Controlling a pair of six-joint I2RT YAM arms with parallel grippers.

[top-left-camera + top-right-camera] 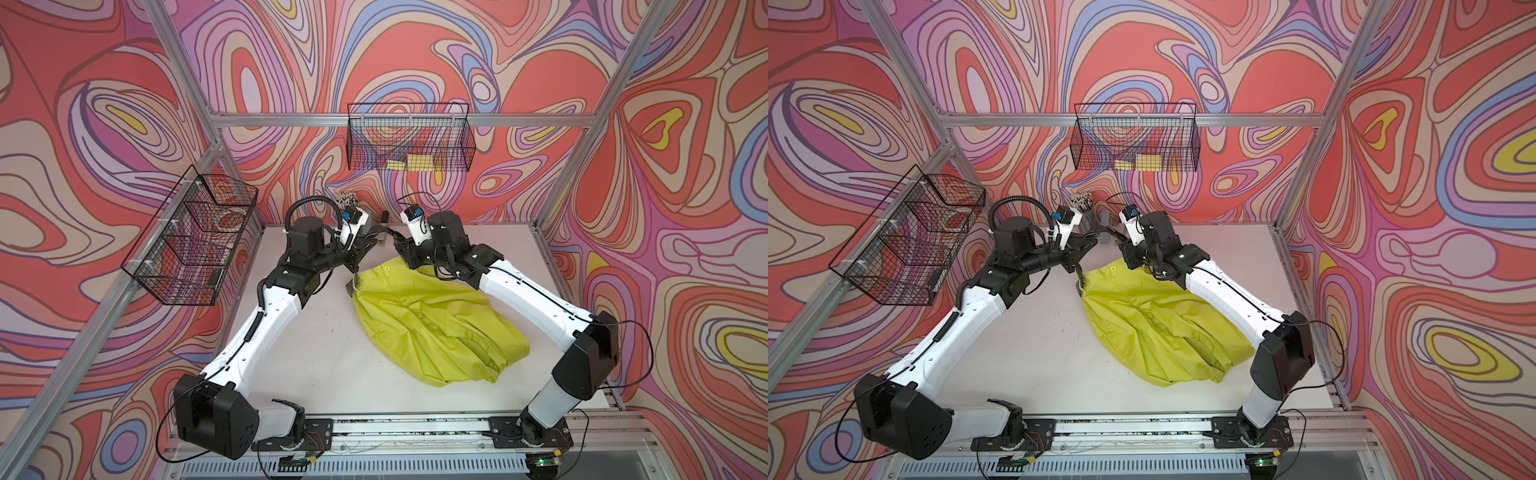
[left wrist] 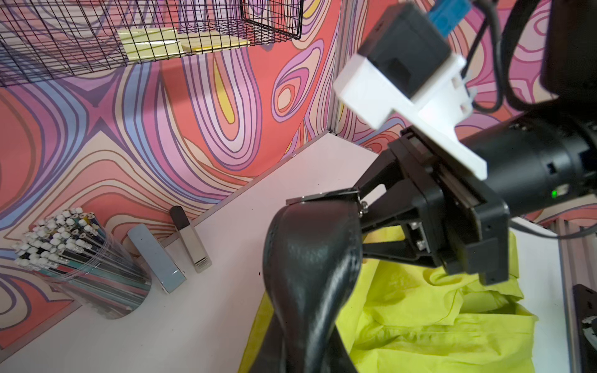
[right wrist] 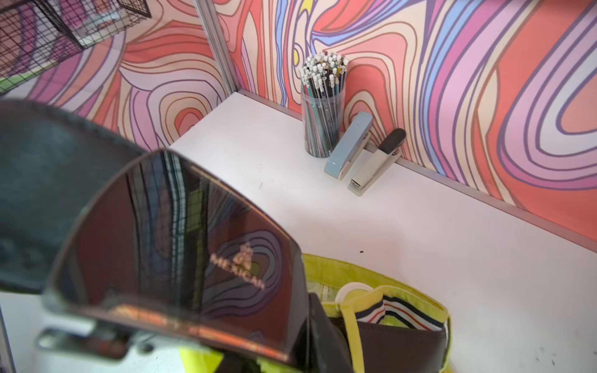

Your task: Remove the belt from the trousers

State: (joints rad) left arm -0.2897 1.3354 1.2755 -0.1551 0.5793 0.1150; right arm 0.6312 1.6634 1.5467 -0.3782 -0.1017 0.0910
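The yellow-green trousers (image 1: 432,324) (image 1: 1158,328) lie crumpled on the white table, waistband toward the back wall. The black belt (image 2: 310,258) rises from the waistband's left end (image 1: 355,279) to its glossy dark buckle (image 3: 181,245). More of the strap runs under a belt loop inside the striped waistband (image 3: 397,345). My left gripper (image 1: 365,245) is shut on the strap; in the left wrist view the strap hides its jaws. My right gripper (image 2: 361,214) (image 1: 395,243) faces it at the buckle's end. Its jaws stand a little apart, and the buckle touches one finger (image 2: 371,190).
A clear cup of pencils (image 3: 323,106), a blue stapler (image 3: 350,145) and a grey stapler (image 3: 376,164) stand by the back wall just behind both grippers. Wire baskets hang on the back wall (image 1: 409,137) and the left wall (image 1: 191,237). Bare table (image 1: 316,353) lies left of the trousers.
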